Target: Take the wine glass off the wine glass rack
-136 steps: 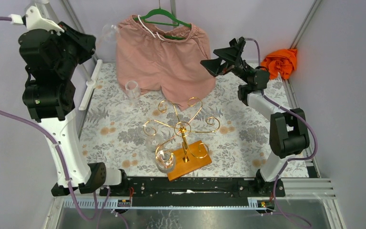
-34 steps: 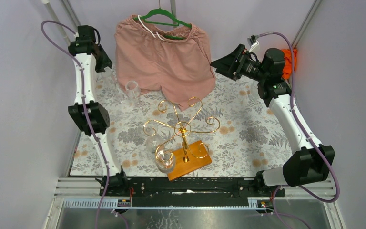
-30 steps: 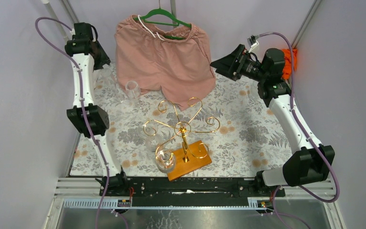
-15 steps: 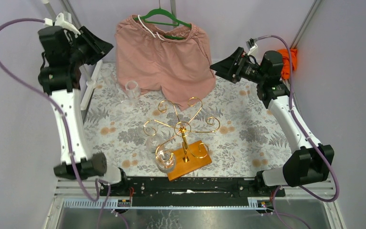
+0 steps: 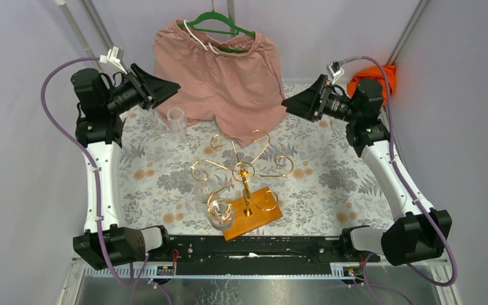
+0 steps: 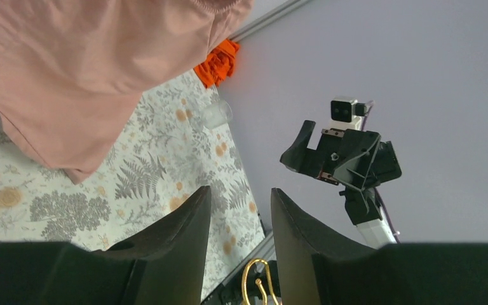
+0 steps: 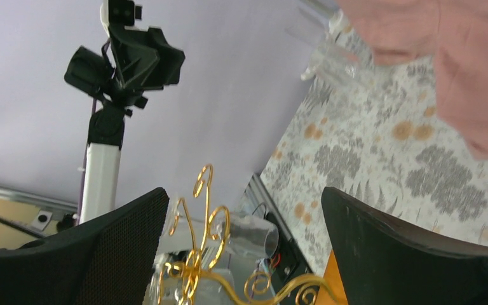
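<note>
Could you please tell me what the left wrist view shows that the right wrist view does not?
Only the left wrist view shows the orange cloth in the far corner. Only the right wrist view shows the wine glass on the wine glass rack. Both show the pink shorts, the floral tablecloth and some gold of the rack.

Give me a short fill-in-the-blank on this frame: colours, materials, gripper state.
1. The shorts hang on a ___ hanger.
2. The crumpled cloth in the far right corner is ___.
3. The gold wine glass rack stands in a base made of ___.
4. The right gripper has its jaws ___.

Missing words: green; orange; wood; open.
</note>
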You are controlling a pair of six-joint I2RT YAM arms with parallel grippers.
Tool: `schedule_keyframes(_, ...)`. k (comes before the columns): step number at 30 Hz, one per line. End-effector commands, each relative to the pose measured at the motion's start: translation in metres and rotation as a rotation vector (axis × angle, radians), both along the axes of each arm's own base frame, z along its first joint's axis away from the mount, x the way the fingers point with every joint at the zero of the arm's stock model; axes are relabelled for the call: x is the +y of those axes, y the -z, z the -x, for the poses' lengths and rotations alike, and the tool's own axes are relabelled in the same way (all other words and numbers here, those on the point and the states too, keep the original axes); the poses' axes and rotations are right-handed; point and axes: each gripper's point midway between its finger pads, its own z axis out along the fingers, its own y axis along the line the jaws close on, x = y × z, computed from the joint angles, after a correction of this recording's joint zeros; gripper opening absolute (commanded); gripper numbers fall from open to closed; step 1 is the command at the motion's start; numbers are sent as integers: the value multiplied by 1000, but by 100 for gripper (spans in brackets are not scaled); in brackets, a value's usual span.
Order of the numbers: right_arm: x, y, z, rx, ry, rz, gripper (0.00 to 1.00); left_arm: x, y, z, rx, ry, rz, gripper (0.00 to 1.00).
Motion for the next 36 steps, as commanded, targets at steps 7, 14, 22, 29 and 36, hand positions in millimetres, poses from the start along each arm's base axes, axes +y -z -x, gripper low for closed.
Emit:
schedule_keyframes(7, 21, 1, 75, 19, -197, -47, 99, -10, -2, 16, -74, 79, 2, 48)
schedule_keyframes(14, 62, 6, 103, 57, -309, -45, 90, -11, 0, 19, -67, 93, 0, 48)
schedule_keyframes(22, 76, 22, 98, 111, -325, -68, 70, -11, 3, 19, -66, 99, -2, 48)
schedule_keyframes(29, 90, 27, 94, 135, -356, -91, 50, -11, 4, 19, -65, 101, 0, 48)
schedule_keyframes(36, 99, 27, 94, 157, -383, -118, 33, -13, 5, 21, -66, 111, 5, 48)
